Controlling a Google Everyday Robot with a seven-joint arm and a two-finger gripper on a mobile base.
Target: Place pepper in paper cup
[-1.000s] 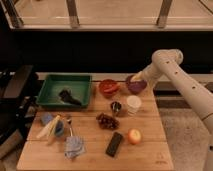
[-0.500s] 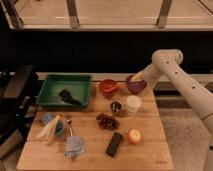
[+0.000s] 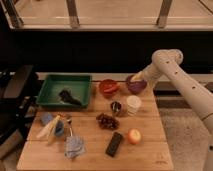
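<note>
The white paper cup (image 3: 133, 105) stands upright on the wooden table, right of centre, beside a small metal cup (image 3: 116, 107). My gripper (image 3: 133, 78) is at the back right, well above a purple bowl (image 3: 136, 86), with the white arm reaching in from the right. Its jaws stand open and I see nothing held in them. The cup is a short way in front of the gripper. The pepper is hidden: I cannot make it out anywhere, and the insides of the purple bowl and the red bowl (image 3: 108, 87) are unclear.
A green tray (image 3: 55, 83) holding a dark object is at the back left. Dark grapes (image 3: 105, 120), a round orange fruit (image 3: 133, 136) and a black bar (image 3: 114, 144) lie in the front half. A blue cup (image 3: 47, 118), a pale long item (image 3: 50, 129) and a blue cloth (image 3: 74, 146) are at the left.
</note>
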